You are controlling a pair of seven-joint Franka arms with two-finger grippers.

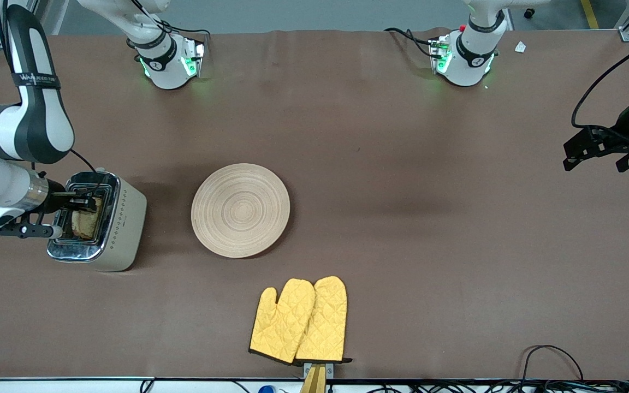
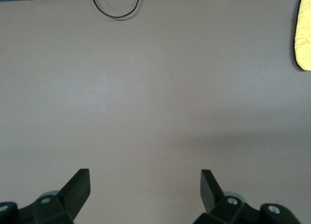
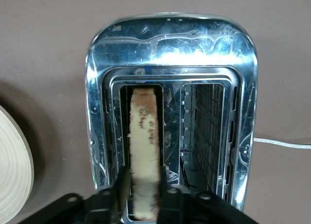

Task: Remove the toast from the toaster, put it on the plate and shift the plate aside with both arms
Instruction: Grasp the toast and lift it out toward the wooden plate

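My R arm comes in from its base, elbow up high at the L end of the table, wrist bent over w/ the right gripper (image 1: 81,203) pointing down; its fingers (image 3: 119,195) sit close together, one on each face of a slice. My L arm waits at the R end, left gripper (image 1: 582,150) up in the air over bare tabletop, fingers (image 2: 80,185) spread wide w/ nothing between them.

The left gripper (image 2: 145,187) is held above the bare brown surface (image 2: 155,102), its two black fingers (image 2: 77,187) spread wide apart. A yellow mitt (image 2: 303,37) and a black cable (image 2: 116,8) are seen at the edges.
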